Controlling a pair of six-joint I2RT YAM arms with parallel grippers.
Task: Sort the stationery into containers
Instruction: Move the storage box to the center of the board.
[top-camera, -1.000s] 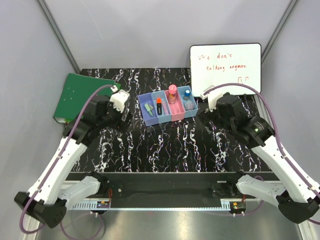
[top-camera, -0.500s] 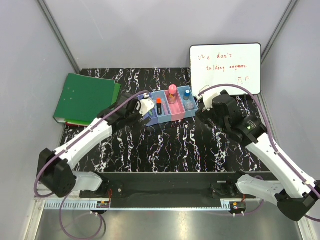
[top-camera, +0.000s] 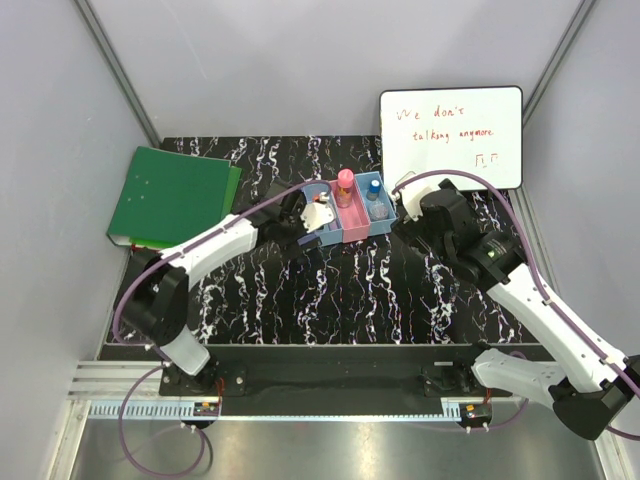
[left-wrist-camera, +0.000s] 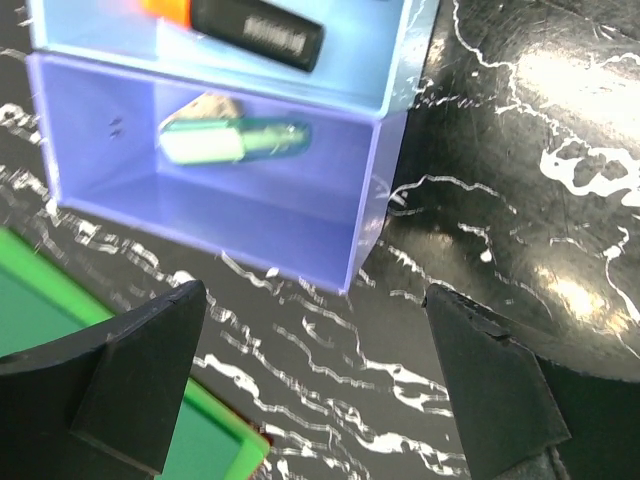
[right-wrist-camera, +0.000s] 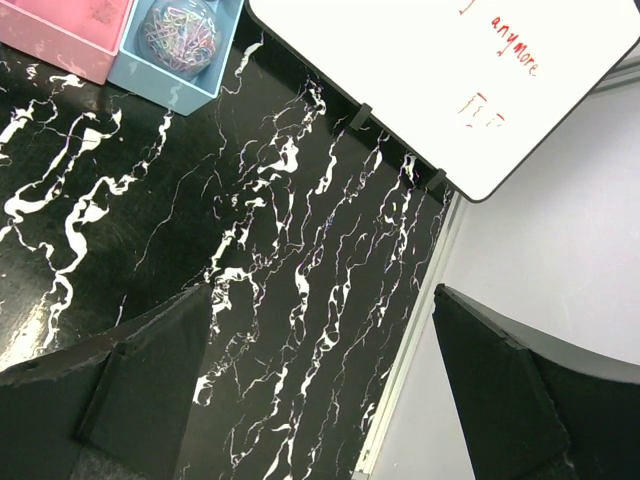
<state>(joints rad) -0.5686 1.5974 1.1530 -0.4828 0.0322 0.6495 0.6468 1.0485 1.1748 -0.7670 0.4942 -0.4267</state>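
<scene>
Showed a black bench (top-camera: 350, 300) with joined bins (top-camera: 355, 236) at centre. Held left hand (left-wrist-camera: 320, 380) spread and empty over the end bin (left-wrist-camera: 365, 200) containing a highlighter (left-wrist-camera: 235, 140); right hand (right-wrist-camera: 320, 390) spread too, near the jar (right-wrist-camera: 178, 35). Found tube (top-camera: 345, 182) and bottle (top-camera: 374, 190) upright in theirs. Judged sorting near done; called next for lowering the left hand, then closing it at the bins.
</scene>
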